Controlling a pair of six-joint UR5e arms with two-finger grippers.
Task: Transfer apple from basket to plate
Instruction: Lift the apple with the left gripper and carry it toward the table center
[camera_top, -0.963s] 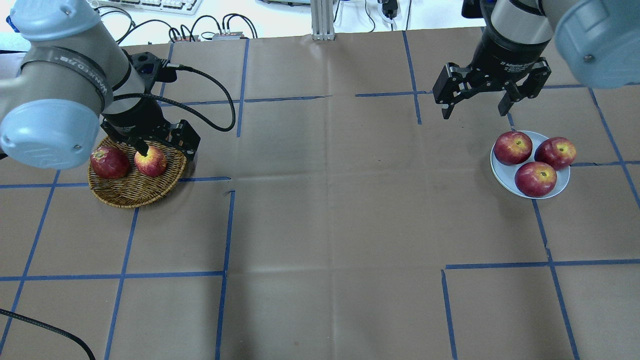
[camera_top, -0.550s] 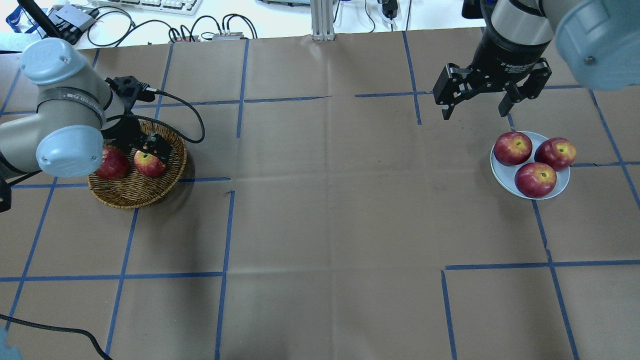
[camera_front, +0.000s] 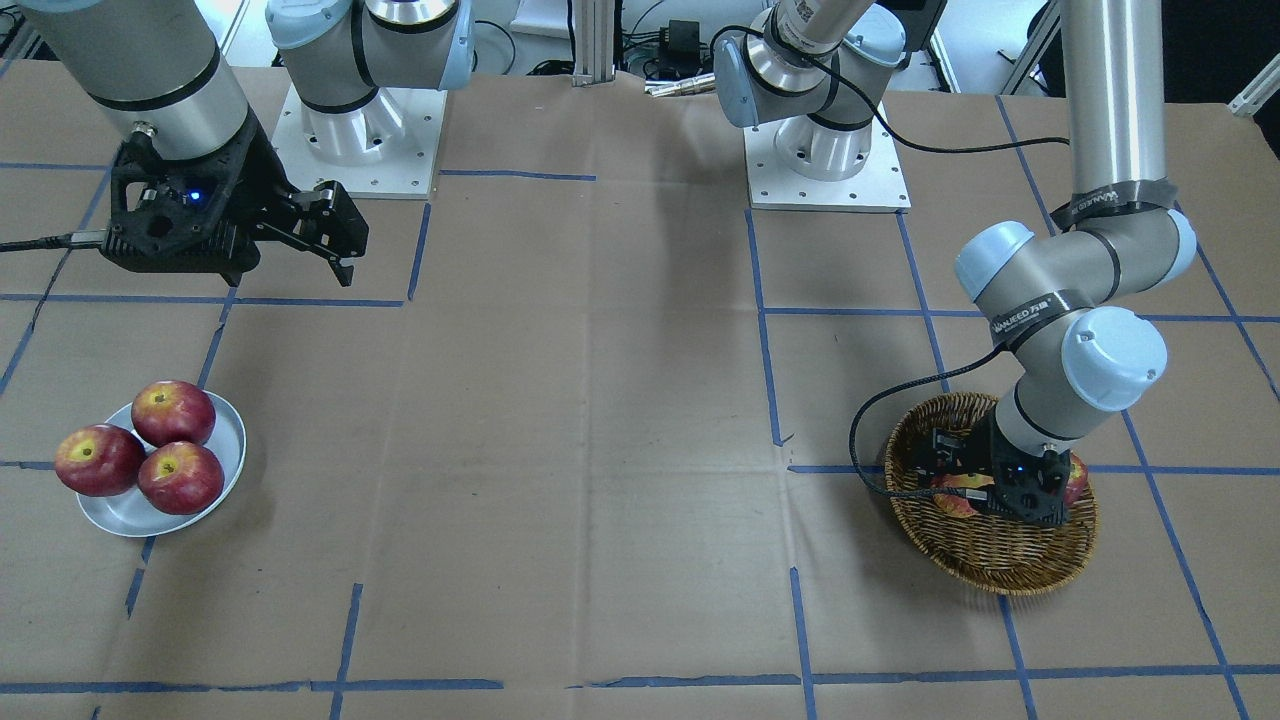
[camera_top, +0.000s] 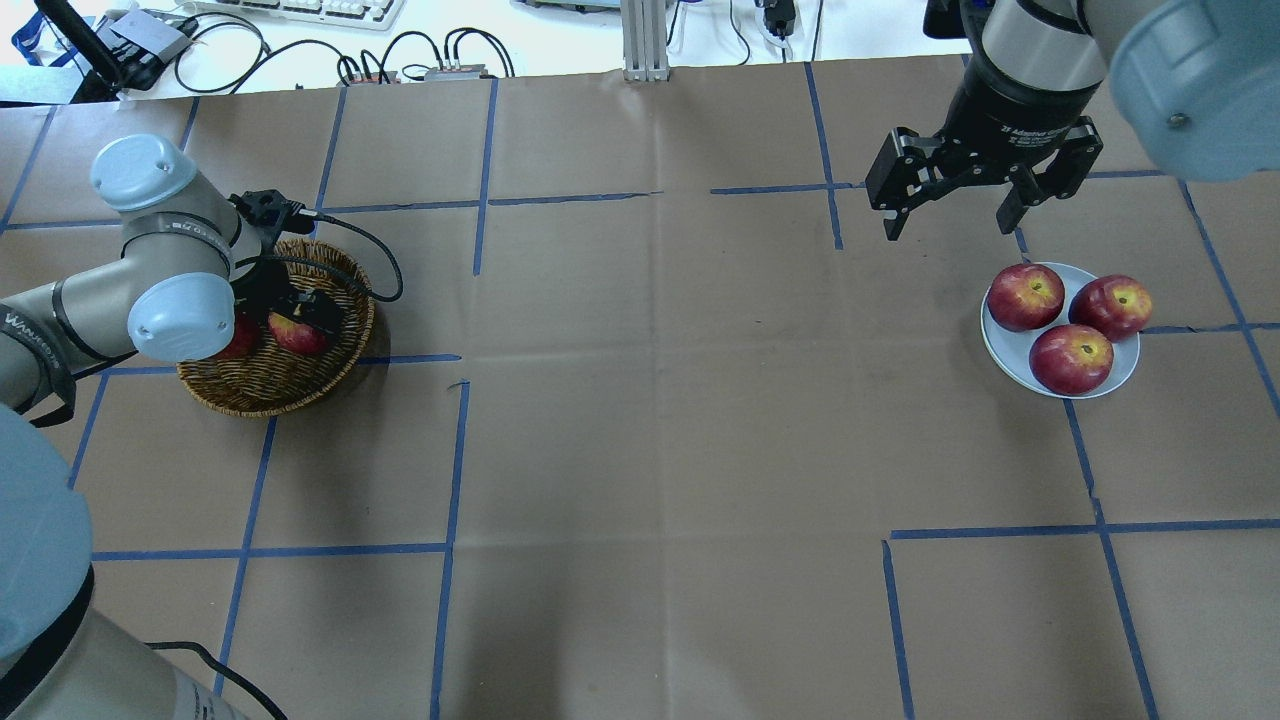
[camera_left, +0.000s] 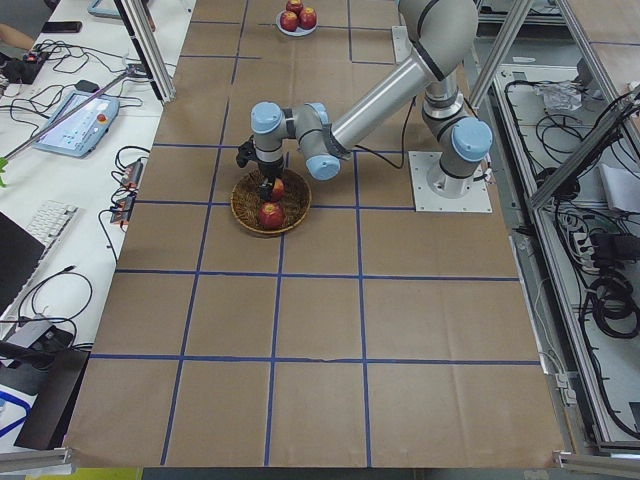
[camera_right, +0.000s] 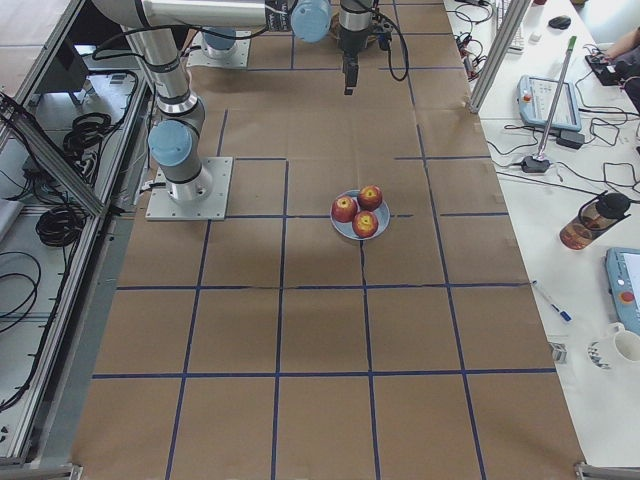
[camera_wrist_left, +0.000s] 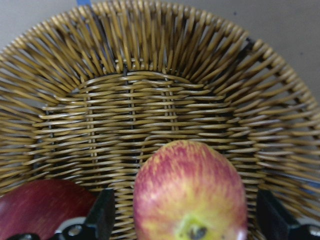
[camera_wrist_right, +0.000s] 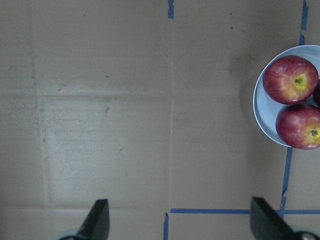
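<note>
So the left gripper (camera_top: 303, 310) is sitting down inside the basket (camera_top: 265, 400), right over the apple (camera_wrist_left: 190, 195). In the left wrist view its fingers (camera_wrist_left: 102, 222) are standing spread, one on each side of the apple. A thin strip of wicker is showing between each finger and the fruit, so it's straddling the apple and not squeezing it. The apple is lying on the basket floor with its stem end facing up at the camera, in the half of the basket nearer the middle of the table (camera_top: 640, 450). A dark apple (camera_wrist_left: 40, 205) is lying just beside it on the outer side, and one finger is coming down between the two. In the overhead view that dark one is mostly hiding under the arm.

Over on the other side, the right gripper (camera_top: 947, 225) is hanging in the air with its jaws wide apart, gripping nothing. It's looking down at bare brown paper and blue tape lines, near the plate (camera_top: 1005, 352) but not over it. The plate is sitting well apart from the basket, carrying three apples (camera_top: 1070, 358) bunched together.
</note>
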